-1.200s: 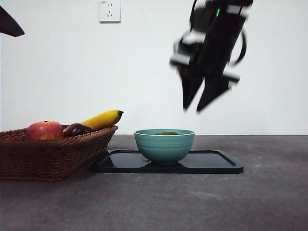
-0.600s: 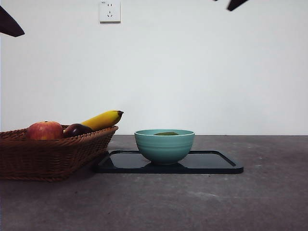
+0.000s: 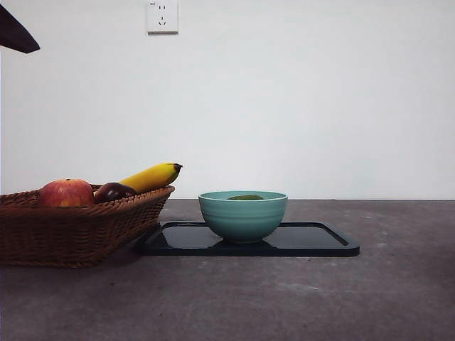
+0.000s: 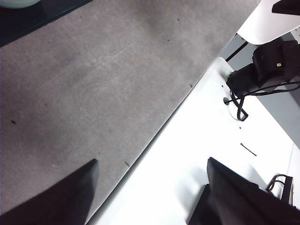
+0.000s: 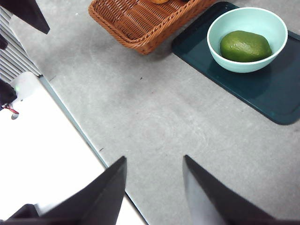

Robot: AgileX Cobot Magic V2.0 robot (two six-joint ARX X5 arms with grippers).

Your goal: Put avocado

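Inside the teal bowl [image 5: 247, 40] lies the avocado [image 5: 245, 46].

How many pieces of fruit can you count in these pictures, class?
4. The avocado lies in the bowl on the tray. The apple, plum and banana lie in the basket. The basket's wall may hide others.

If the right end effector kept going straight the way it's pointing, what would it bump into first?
Probably just the bare gray table. In its wrist view the open right end effector points at empty tabletop; the light blue bowl holding the avocado on the dark tray sits off to one side, though depth is hard to judge.
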